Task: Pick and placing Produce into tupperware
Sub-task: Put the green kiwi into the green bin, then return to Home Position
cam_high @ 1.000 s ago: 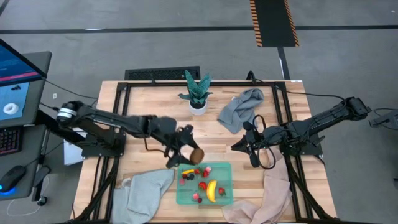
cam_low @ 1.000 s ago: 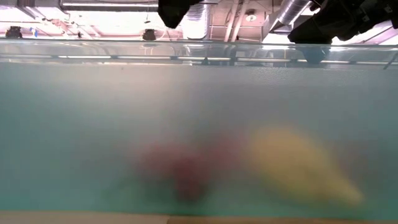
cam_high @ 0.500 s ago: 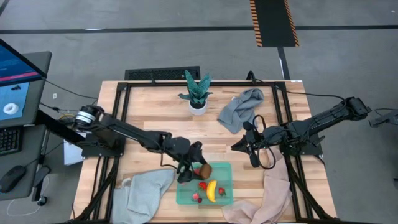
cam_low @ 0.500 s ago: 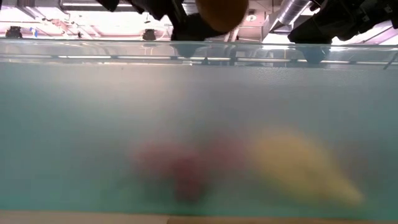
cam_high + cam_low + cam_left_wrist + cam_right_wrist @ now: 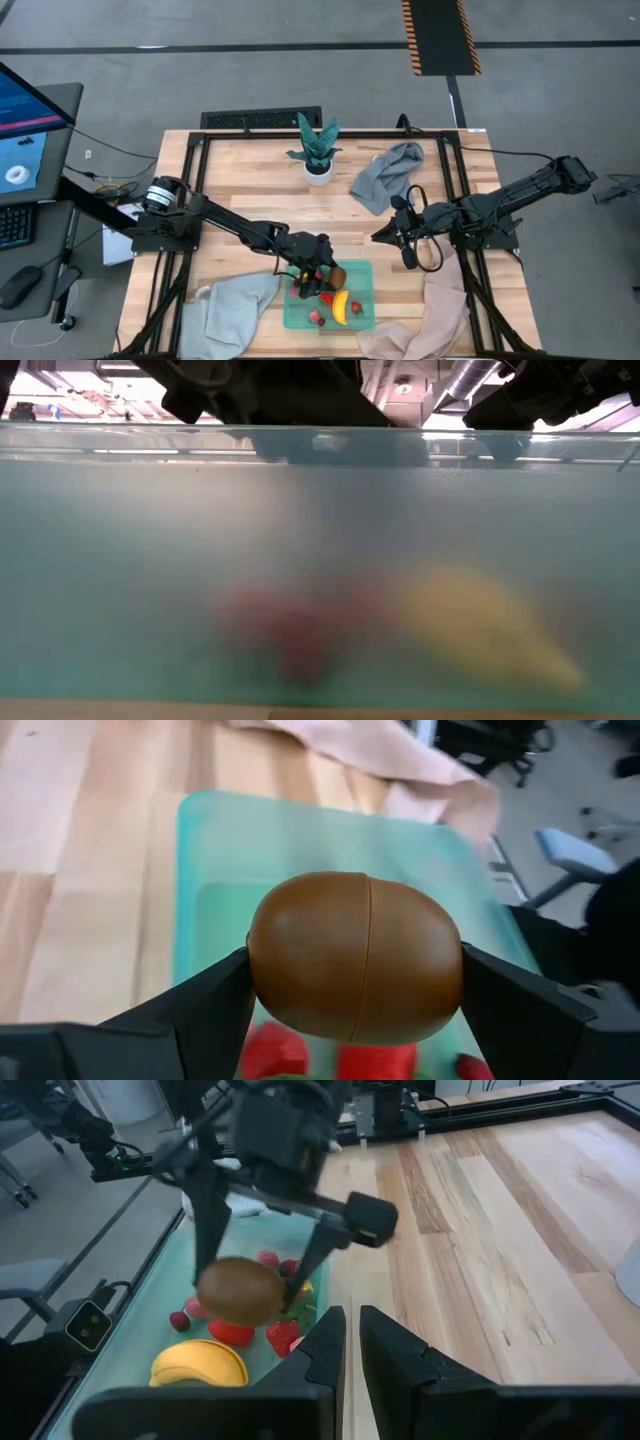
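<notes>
High view: brown piece (image 5: 337,275) in left pincer (image 5: 328,276)

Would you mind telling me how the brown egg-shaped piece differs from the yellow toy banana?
The brown egg-shaped piece is rounded with a seam; the yellow toy banana is curved and long. The brown piece is gripped by the left gripper above the mint-green container; the banana lies inside it. Both are toy produce.
</notes>
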